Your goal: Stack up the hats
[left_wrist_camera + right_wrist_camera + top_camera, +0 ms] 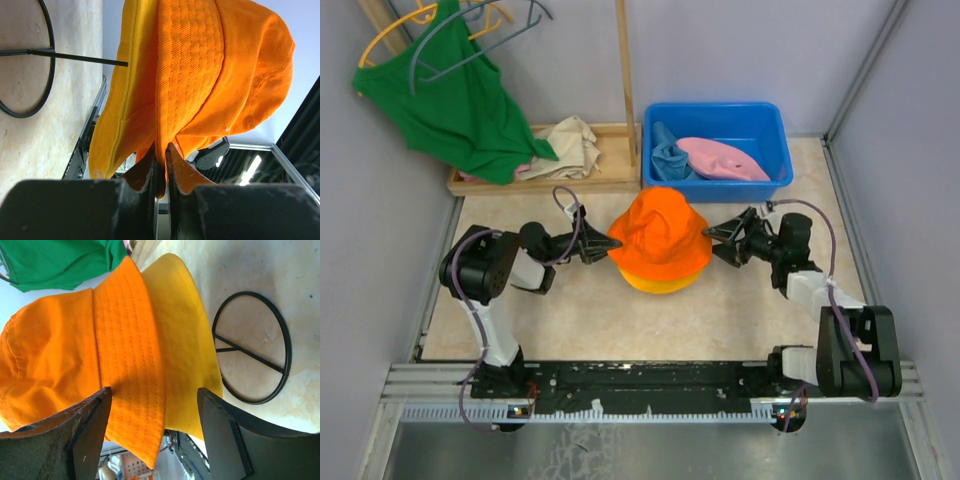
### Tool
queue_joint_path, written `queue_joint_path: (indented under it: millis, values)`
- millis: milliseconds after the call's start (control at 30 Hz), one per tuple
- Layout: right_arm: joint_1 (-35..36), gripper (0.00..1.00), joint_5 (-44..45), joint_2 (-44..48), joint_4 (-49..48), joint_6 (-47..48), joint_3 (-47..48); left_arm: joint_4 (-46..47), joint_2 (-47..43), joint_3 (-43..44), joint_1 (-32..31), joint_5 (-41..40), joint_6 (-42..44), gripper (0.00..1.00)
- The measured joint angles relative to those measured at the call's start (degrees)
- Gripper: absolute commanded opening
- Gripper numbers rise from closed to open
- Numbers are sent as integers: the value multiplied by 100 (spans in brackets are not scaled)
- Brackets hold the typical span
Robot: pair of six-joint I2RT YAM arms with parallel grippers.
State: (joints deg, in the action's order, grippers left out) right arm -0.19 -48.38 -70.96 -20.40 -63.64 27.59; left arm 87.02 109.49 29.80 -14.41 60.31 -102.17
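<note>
Left gripper [161, 150] pinches the left brim of the bright orange hat [660, 232] (atop the yellow-orange hat [655, 285]); right gripper [717, 238], jaws apart, faces its opposite side, nearer the pink hat [725, 160].

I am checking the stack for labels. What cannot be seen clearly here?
Top view: the bright orange hat covers the yellow-orange hat except a brim edge.
Top view: the light blue hat is crumpled in the blue bin; shape unreadable.
Right wrist view: the hats hide the wire stand's upper end.

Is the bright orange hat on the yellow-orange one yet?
On: the bright orange hat sits over the yellow-orange hat, whose brim shows beneath it.
</note>
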Motion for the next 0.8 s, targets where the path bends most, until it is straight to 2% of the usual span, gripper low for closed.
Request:
queue_joint_path:
  millis: [133, 200, 400, 800]
  values:
    - [0, 62, -125, -170, -632, -411, -240, 0, 39, 22, 0, 0, 2, 13]
    - [0, 52, -168, -262, -975, -608, -278, 0, 39, 24, 0, 0, 2, 13]
    - [0, 1, -243, -400, -1670, -1023, -293, 0, 90, 24, 4, -4, 13, 13]
    - [-4, 0, -323, -717, -1941, -892, -555, 7, 643, 177, 4, 31, 227, 12]
